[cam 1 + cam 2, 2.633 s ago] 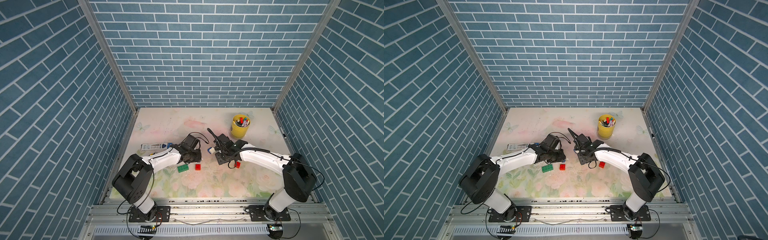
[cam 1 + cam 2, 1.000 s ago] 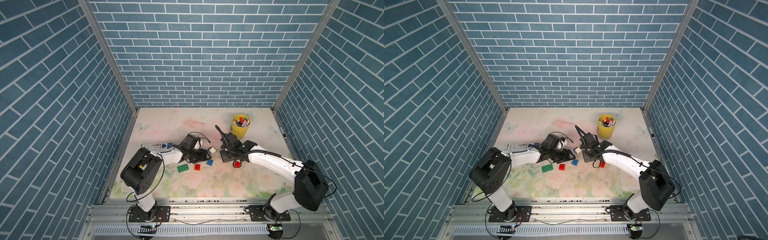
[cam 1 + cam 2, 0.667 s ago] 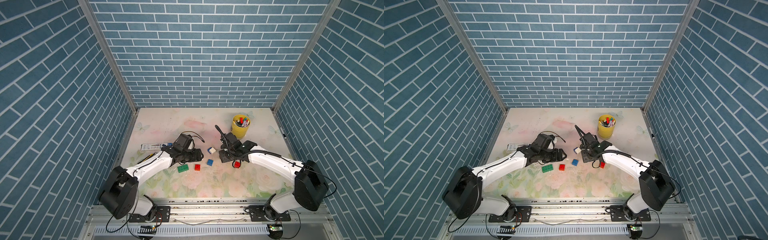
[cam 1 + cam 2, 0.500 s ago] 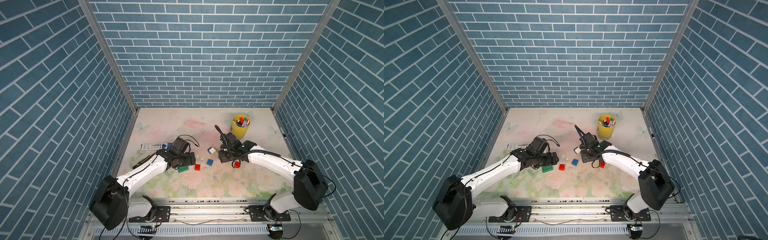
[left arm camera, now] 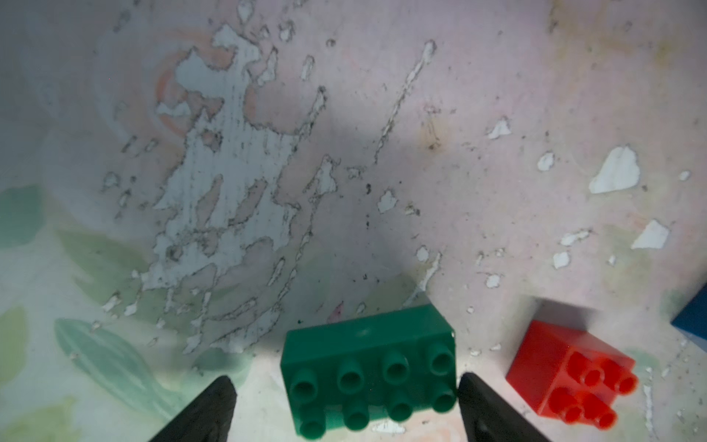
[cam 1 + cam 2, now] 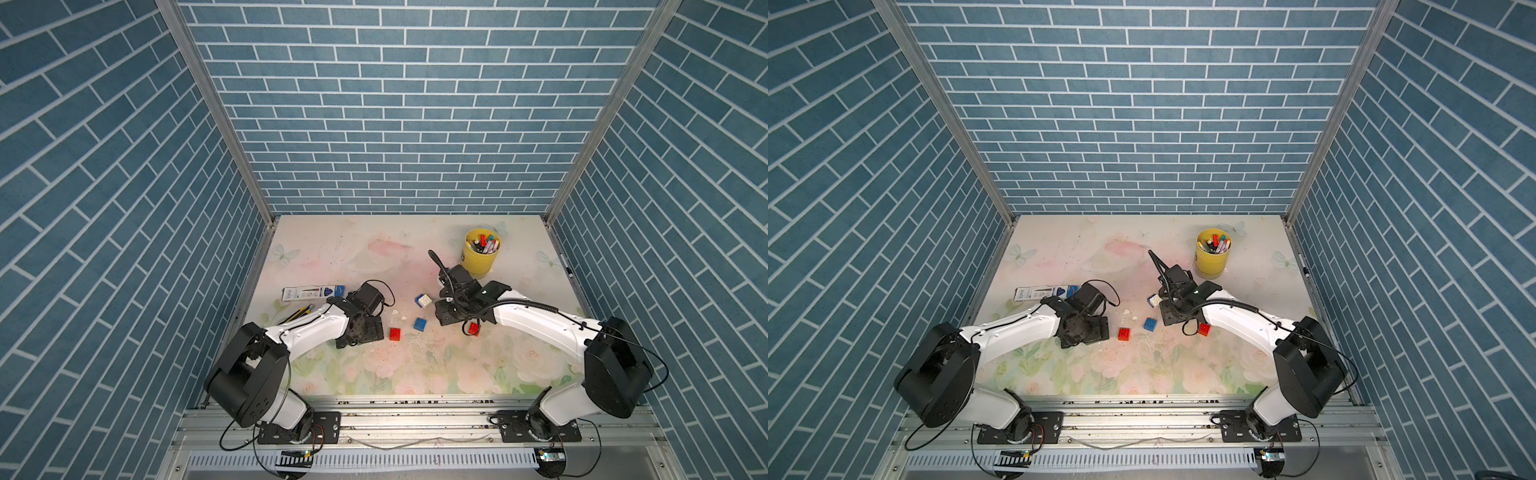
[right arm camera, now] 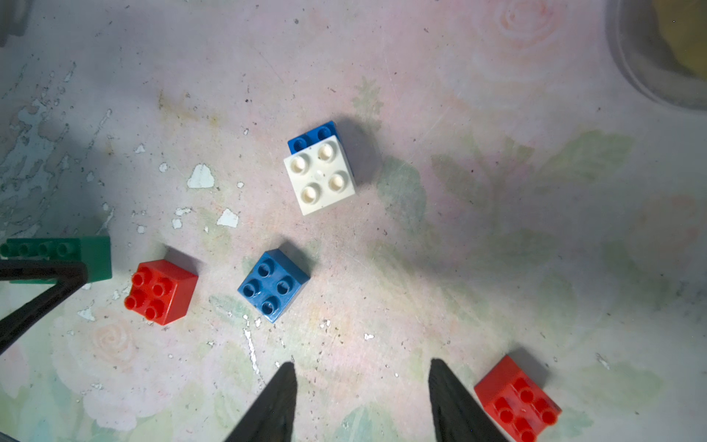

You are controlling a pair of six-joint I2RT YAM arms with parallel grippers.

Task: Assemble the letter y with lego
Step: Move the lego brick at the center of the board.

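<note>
Left claw (image 5: 344, 382) stands spread wide astride the green brick (image 5: 369, 363), not yet gripping, so the pickup of that piece seems in hand; next it must close on the brick's short ends. Right claw (image 7: 360, 365) hangs apart and empty, a red brick (image 7: 516, 398) just beside it. In both top views the left claw covers the green brick.

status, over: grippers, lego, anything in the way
Left gripper open, straddling green brick. Right gripper open, empty. White brick stacked on blue brick; rest loose, no y yet. Red brick beside green, not touching.
</note>
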